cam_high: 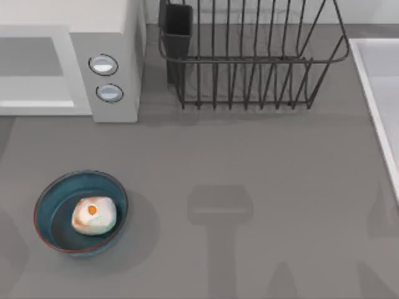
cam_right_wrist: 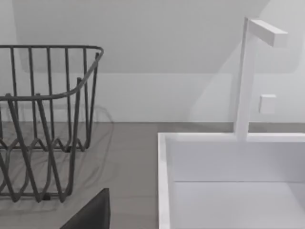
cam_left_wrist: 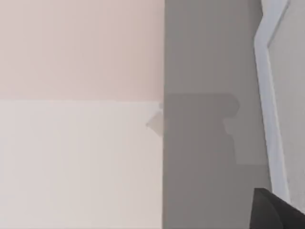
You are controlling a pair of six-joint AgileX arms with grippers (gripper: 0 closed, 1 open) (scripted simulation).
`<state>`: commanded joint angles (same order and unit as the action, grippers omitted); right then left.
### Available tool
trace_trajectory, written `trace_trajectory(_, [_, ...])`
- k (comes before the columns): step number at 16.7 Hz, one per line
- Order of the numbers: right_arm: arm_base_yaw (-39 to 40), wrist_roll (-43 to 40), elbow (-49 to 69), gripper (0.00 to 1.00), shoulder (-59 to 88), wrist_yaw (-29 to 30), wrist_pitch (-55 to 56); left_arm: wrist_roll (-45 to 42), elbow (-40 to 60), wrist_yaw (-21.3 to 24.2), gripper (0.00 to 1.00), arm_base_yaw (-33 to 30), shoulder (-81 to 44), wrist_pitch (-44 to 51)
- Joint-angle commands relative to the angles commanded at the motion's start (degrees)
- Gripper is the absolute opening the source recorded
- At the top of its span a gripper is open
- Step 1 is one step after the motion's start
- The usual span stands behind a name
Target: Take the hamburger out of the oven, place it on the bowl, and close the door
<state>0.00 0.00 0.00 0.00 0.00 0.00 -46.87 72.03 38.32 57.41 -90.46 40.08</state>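
Grey table [cam_high: 249, 156] | white sink [cam_right_wrist: 228, 181] at its right edge | oven [cam_high: 93, 56] at top left, door [cam_high: 37, 68] looks open as far as I can see | black wire rack [cam_high: 249, 62] beside it | blue bowl [cam_high: 81, 212] front left | hamburger [cam_high: 93, 215] resting inside it | I cannot tell either tool's state.
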Motion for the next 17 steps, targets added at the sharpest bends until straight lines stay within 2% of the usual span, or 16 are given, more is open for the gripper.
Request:
trace_trajectory(4, [0.0, 0.0, 0.0, 1.00, 0.0, 0.0, 0.0, -5.5, 7.2, 0.2, 0.00, 2.6, -9.5, 3.4])
trace_trajectory(11, [0.0, 0.0, 0.0, 1.00, 0.0, 0.0, 0.0, -6.2, 7.8, 0.2, 0.00, 2.6, -10.6, 3.6])
trace_trajectory(14, [0.0, 0.0, 0.0, 1.00, 0.0, 0.0, 0.0, -6.3, 4.6, 0.2, 0.00, 2.7, -12.1, -0.5])
trace_trajectory(17, [0.0, 0.0, 0.0, 1.00, 0.0, 0.0, 0.0, -6.4, -0.6, 0.3, 0.00, 2.8, -14.4, -9.6])
